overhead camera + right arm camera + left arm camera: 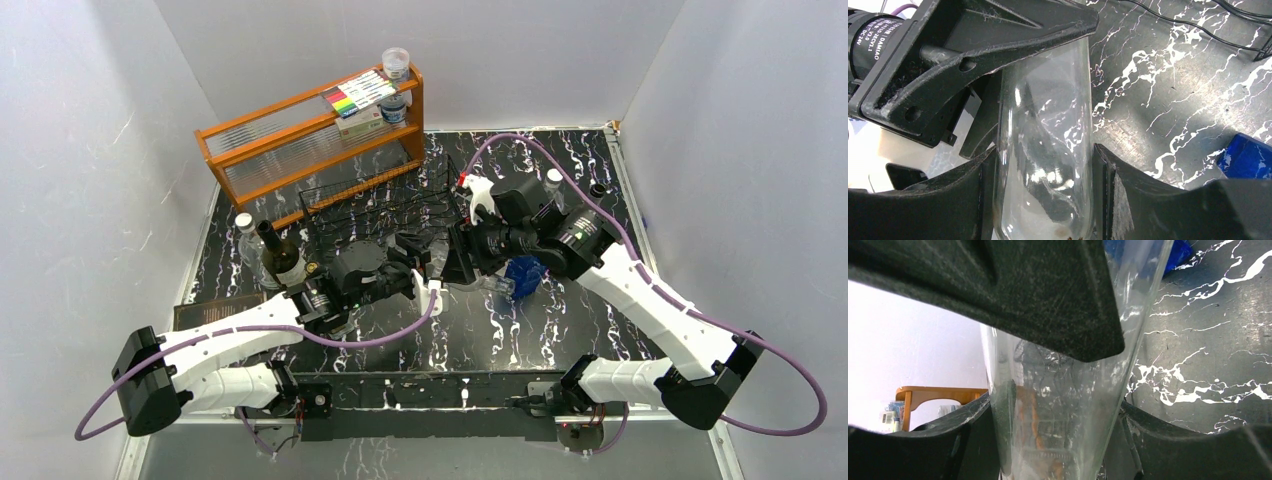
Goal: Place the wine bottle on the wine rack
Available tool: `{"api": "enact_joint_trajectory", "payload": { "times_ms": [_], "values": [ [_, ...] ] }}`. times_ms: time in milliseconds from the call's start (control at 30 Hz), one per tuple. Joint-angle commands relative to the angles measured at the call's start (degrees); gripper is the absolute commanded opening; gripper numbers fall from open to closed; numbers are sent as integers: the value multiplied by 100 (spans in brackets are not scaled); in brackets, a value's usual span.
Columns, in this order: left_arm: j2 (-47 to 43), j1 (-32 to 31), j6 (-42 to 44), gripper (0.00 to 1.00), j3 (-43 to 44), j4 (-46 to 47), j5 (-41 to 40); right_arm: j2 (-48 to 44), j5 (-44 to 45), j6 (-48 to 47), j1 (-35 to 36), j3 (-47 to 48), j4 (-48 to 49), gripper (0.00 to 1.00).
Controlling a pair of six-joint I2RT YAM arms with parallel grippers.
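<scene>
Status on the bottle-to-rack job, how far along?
Done: the clear wine bottle is gripped by the left tool and looks lifted. In hand: the right tool hugs the same bottle, fingers against its sides, likely a handover in front of the wine rack. Left: one tool releases and the bottle goes into a cradle; the top view shows none there yet.

From above, we see little of the clear glass bottle [436, 262], hidden between the left end effector [410, 272] and right end effector [458, 262]. Both wrist views cut it off below. The blue object [1248, 156] runs off-frame; we cannot identify it. Those end effectors cover the wine rack [385, 205] at its near edge.
</scene>
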Motion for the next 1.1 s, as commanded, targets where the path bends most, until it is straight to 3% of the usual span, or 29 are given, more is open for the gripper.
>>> {"api": "enact_joint_trajectory", "payload": {
  "times_ms": [0, 133, 333, 467, 667, 800, 1067],
  "values": [
    [-191, 32, -341, 35, 95, 1131, -365, -85, 356, 209, 42, -178, -35, 0],
    [-194, 42, -662, 70, -107, 1069, -633, -367, 683, 253, 40, -257, 313, 0],
    [-142, 134, -1100, 92, -251, 704, -783, -502, 958, 302, 43, -305, 507, 0],
    [-243, 192, -1316, 98, -251, 657, -781, -519, 1184, 327, 39, -318, 492, 0],
    [-638, 191, -2023, 98, 178, 167, -649, -505, 1378, 329, 48, -381, 559, 0],
    [-806, 195, -2921, 98, 1101, -313, -1113, -617, 1619, 402, 191, -634, 996, 0],
    [-1074, 189, -4631, 98, 2639, -1066, -1139, -567, 2520, 687, 1016, -1009, 1784, 0]
  ]
}}
